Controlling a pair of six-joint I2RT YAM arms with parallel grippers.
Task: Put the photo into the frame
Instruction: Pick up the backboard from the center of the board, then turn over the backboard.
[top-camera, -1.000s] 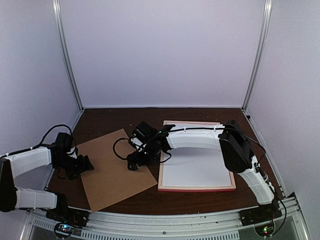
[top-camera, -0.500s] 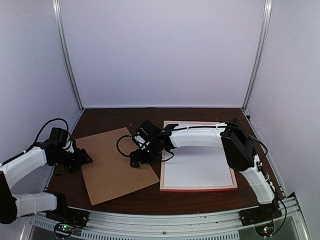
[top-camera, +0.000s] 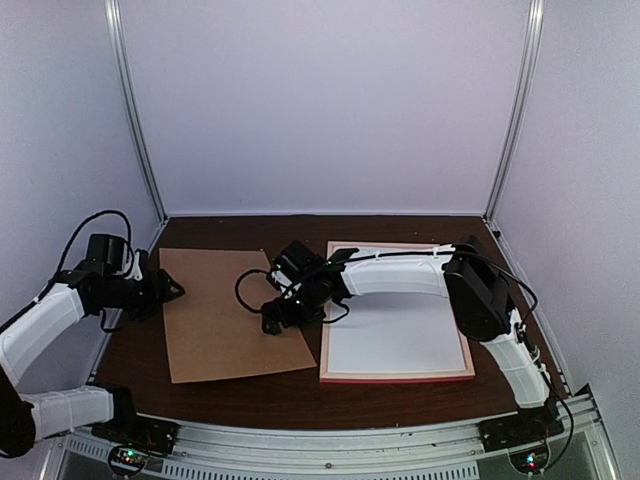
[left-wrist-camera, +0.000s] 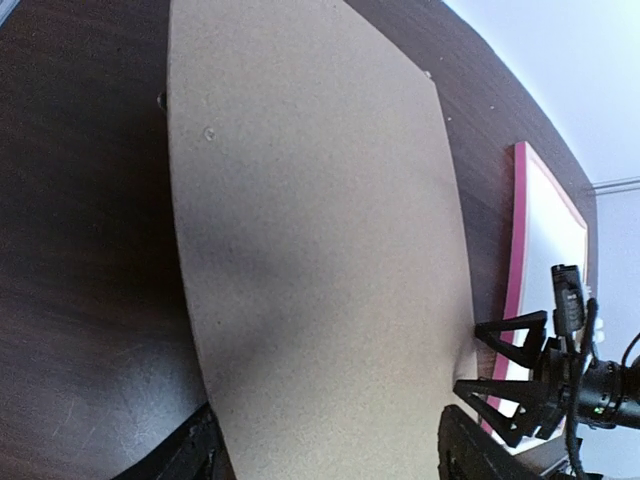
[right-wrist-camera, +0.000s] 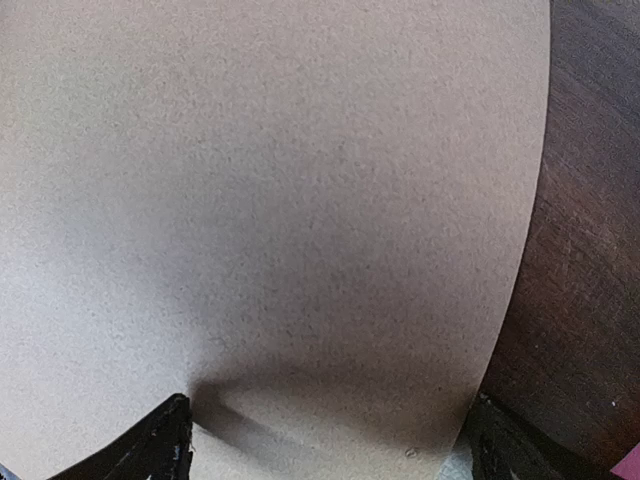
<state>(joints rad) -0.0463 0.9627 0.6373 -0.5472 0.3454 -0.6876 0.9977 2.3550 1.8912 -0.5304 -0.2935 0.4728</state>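
- Holds left claw (top-camera: 170, 291) partly open, backing board's edge between its fingers, lifting it.
- Holds right claw (top-camera: 272, 320) wide open, empty, over same board.
- Has frame (top-camera: 398, 378) just to the right of right claw, on counter (top-camera: 300, 398).

The brown board (left-wrist-camera: 320, 220) looks matt and finely grainy; the desk (left-wrist-camera: 80, 250) is dark, streaky wood with slight sheen.

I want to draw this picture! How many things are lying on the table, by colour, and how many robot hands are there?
Brown: 1, the board
Pink: 1, the frame
White: 1, the sheet inside the frame
Robot hands: 2, the left gripper and the right gripper
Total: 5
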